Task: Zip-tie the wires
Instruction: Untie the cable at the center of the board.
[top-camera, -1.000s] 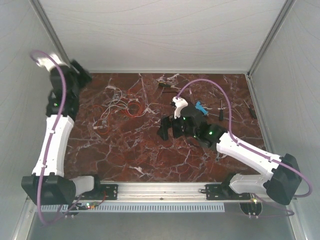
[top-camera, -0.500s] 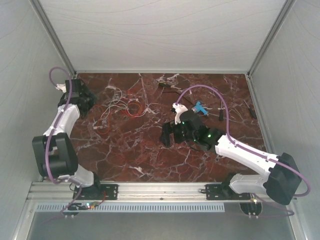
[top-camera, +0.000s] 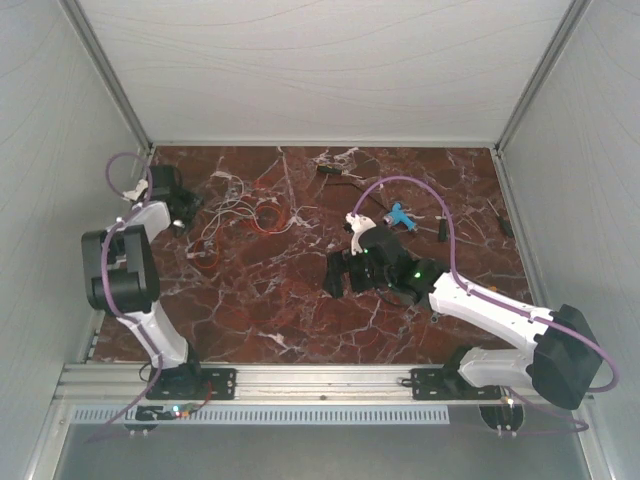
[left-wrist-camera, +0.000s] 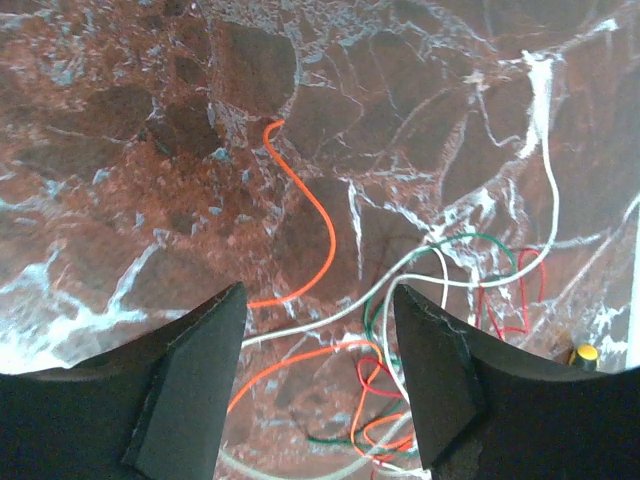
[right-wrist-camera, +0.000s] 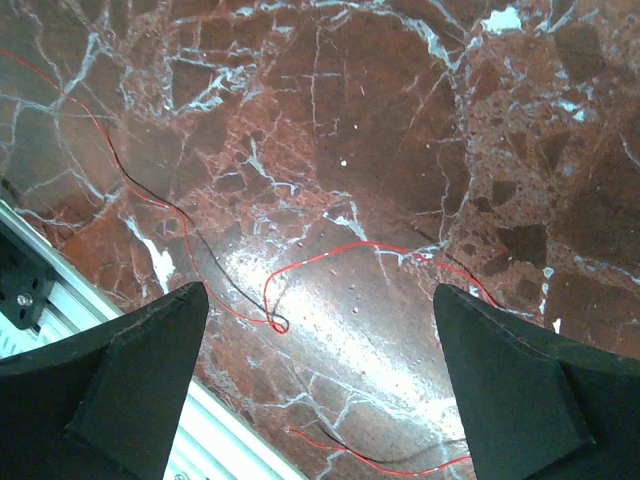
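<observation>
Left gripper (left-wrist-camera: 320, 292) jaws partly apart, empty, wires (left-wrist-camera: 330, 225) tangled just ahead and beneath it on the marble worktop (left-wrist-camera: 120, 120), right gripper (right-wrist-camera: 320, 290) spread wide, holding nothing, thin red wire (right-wrist-camera: 340, 247) beneath it

A robot lab's test cell: plain white panels (top-camera: 330, 70) on aluminium posts (top-camera: 105, 75) box in a marble table (top-camera: 280, 310) at 9, 12 and 3 o'clock. At 6 o'clock an aluminium rail (top-camera: 320, 380) carries the left arm (top-camera: 120, 270) and right arm (top-camera: 490, 305), both trailing purple cables (top-camera: 420, 182). Loose wires (top-camera: 235, 215) lie at 10 o'clock, small tools (top-camera: 441, 226) at 2.
</observation>
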